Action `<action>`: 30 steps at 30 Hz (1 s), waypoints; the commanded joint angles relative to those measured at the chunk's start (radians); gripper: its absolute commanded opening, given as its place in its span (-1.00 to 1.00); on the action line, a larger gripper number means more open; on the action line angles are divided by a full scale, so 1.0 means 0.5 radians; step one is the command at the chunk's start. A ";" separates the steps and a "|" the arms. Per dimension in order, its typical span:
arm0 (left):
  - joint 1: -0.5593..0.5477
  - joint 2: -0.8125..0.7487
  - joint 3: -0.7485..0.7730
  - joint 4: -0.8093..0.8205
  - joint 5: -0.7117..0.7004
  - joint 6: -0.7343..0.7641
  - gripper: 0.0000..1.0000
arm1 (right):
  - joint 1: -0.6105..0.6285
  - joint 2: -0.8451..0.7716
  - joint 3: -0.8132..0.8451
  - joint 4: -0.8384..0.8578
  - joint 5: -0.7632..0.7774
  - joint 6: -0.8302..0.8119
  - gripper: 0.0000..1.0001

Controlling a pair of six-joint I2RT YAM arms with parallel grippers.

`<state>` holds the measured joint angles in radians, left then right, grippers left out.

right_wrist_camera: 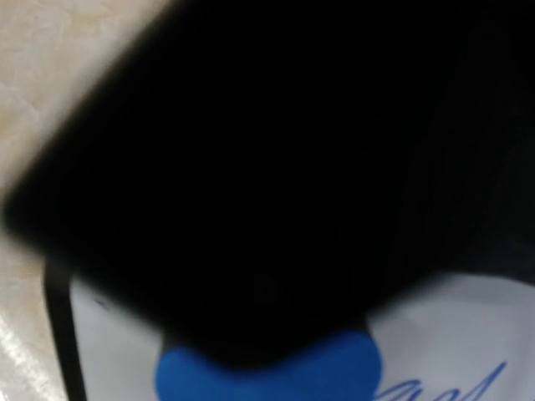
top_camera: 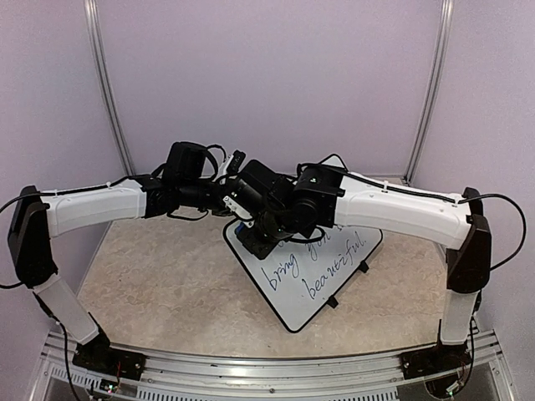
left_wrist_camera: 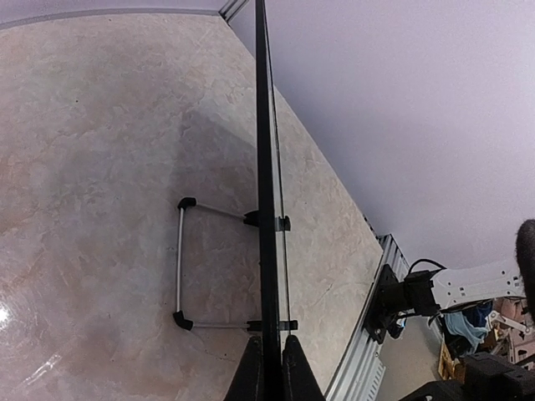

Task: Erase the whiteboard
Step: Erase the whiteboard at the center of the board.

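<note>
The whiteboard stands tilted on the marble tabletop, with blue handwriting across it. My left gripper reaches in from the left and is shut on the whiteboard's black rim, which runs edge-on between the two fingers. My right gripper presses down on the board's upper left corner. The right wrist view is mostly a black blur. Below that blur shows a blue eraser, resting against the white board face next to a blue pen stroke. The right fingers themselves are not distinct.
A wire stand foot juts from the board's back onto the tabletop. Two black clip feet sit on the board's near edge. An aluminium rail carries both arm bases. Lilac walls and metal posts close in the back.
</note>
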<state>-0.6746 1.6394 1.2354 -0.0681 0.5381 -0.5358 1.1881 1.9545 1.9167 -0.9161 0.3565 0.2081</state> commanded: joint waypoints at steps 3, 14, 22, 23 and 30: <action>-0.056 0.044 -0.049 0.001 0.050 -0.014 -1.00 | 0.007 -0.028 -0.149 -0.100 -0.019 0.052 -0.44; -0.051 0.035 -0.056 0.014 0.052 -0.021 -1.00 | 0.020 -0.080 -0.329 -0.088 -0.060 0.100 -0.44; -0.030 0.035 -0.071 0.074 0.075 -0.054 -0.84 | 0.019 -0.331 -0.470 0.170 0.110 0.103 -0.44; -0.022 0.032 -0.079 0.100 0.088 -0.070 -0.80 | 0.020 -0.378 -0.500 0.248 0.122 0.071 -0.44; 0.014 -0.055 -0.102 0.237 0.117 -0.117 -0.44 | 0.020 -0.650 -0.704 0.676 0.117 -0.053 -0.46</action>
<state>-0.6746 1.6394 1.1912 -0.0139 0.5732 -0.5819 1.2018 1.7267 1.6108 -0.7227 0.3950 0.2108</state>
